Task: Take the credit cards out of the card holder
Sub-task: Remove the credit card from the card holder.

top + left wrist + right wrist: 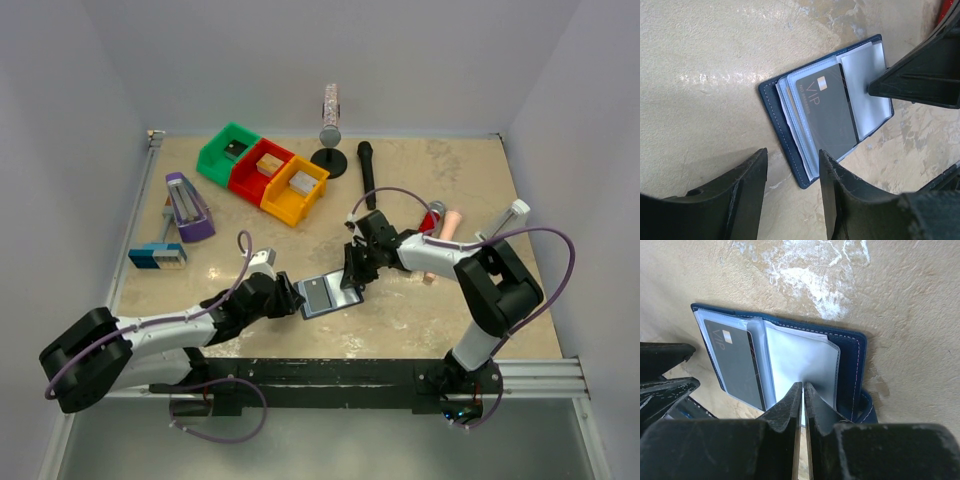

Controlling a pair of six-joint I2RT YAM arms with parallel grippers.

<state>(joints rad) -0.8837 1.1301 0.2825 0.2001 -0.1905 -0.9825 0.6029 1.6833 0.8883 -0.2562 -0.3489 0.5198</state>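
Lying open near the front middle of the beige speckled bench (400, 320), the dark blue bifold card holder (325, 293) is showing its clear plastic sleeves (800, 357), and a flat dark grey card printed VIP (827, 115) is sitting inside one of them. The right gripper (802, 397) is over the middle of the neighbouring sleeve, its fingers pressed almost together. The left gripper (792, 192) is hovering spread just beside the holder's opposite edge.
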